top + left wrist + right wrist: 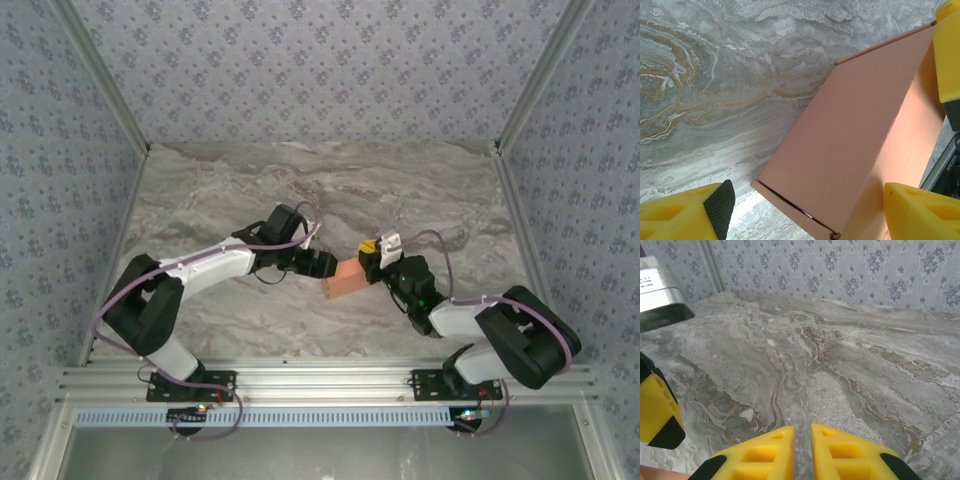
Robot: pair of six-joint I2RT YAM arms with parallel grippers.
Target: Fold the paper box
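The left arm, white-shelled with black joints and a lilac cable, reaches from the near-left corner toward the middle of the grey, veined marble-pattern table (220, 200). Its left gripper (322, 266) is spread wide. In the left wrist view, the blocky yellow fingers (685, 215) with dark rubbery pads stand at either side of the paper box (347, 281).

The box sits near the table's centre, between the two grippers. It is matte, salmon-orange thin card. The left wrist view shows a flat rectangular panel with sharp fold lines and a dark seam along its short near edge.

In the top view, its long axis slants from near-left to far-right, with the far-right end toward the right gripper (372, 258). The yellow fingers of that gripper are held above the box's far-right end.

In the right wrist view, the right gripper's fingers (760, 457) are drawn almost together. Only a thin slit of table shows between them, and no card.
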